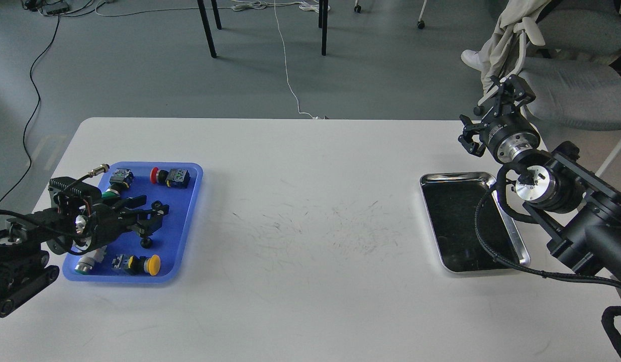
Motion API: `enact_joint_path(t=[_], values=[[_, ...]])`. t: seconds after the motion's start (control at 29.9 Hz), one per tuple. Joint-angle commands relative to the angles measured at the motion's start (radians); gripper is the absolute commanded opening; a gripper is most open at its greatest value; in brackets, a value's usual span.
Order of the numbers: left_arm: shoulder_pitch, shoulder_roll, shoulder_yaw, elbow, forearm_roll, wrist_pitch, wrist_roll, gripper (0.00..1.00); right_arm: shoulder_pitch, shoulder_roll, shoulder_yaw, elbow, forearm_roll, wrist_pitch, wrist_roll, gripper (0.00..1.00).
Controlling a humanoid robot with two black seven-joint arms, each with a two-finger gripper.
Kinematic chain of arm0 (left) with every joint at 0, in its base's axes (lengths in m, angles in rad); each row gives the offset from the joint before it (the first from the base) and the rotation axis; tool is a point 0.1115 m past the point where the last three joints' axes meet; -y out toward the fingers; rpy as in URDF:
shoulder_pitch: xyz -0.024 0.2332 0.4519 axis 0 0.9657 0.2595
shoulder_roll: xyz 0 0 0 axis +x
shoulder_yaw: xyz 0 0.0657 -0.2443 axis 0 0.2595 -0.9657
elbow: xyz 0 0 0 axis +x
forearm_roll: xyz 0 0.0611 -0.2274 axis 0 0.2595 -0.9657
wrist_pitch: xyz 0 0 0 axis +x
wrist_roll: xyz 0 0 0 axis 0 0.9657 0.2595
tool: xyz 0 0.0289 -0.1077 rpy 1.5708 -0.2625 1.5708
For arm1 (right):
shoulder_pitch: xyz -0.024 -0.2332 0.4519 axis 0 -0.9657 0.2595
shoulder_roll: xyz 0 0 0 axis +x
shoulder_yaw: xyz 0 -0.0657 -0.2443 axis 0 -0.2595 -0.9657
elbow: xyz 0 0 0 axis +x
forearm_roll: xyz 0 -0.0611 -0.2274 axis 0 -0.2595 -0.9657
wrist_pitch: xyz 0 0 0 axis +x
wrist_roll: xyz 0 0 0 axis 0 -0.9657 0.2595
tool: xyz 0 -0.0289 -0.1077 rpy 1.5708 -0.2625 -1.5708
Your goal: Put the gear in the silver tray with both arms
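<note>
The gear point(146, 243) is a small black part lying in the blue plastic tray point(190, 201) on the left of the table. My left gripper point(154, 217) hovers just above and behind the gear, its two fingers apart and holding nothing. The silver tray point(456, 176) lies on the table's right side with a bare dark bottom. My right gripper point(486, 110) is raised beyond the silver tray's far edge, near the table's back right corner, open and empty.
The blue tray also holds a red button switch point(157, 175), a yellow button switch point(150, 264), a green-and-silver part point(84, 265) and other small parts. A grey chair with a cloth point(566, 75) stands behind the right arm. Cables lie on the floor.
</note>
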Motion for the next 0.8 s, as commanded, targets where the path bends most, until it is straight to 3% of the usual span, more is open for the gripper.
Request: enact_joint_path(t=[0.0, 0.64, 0.77], values=[[-0.007, 0.001, -0.001, 0.001, 0.000, 0.000, -0.003, 0.63, -0.001, 0.000, -0.001, 0.000, 0.000, 0.000, 0.000, 0.99], [-0.013, -0.049, 0.002, 0.053, 0.003, 0.003, -0.024, 0.63, -0.010, -0.005, 0.001, 0.003, -0.018, 0.000, 0.000, 0.99], [-0.027, -0.052, 0.002, 0.082, 0.000, 0.009, -0.055, 0.63, -0.010, -0.009, 0.001, 0.003, -0.018, 0.000, 0.000, 0.99]])
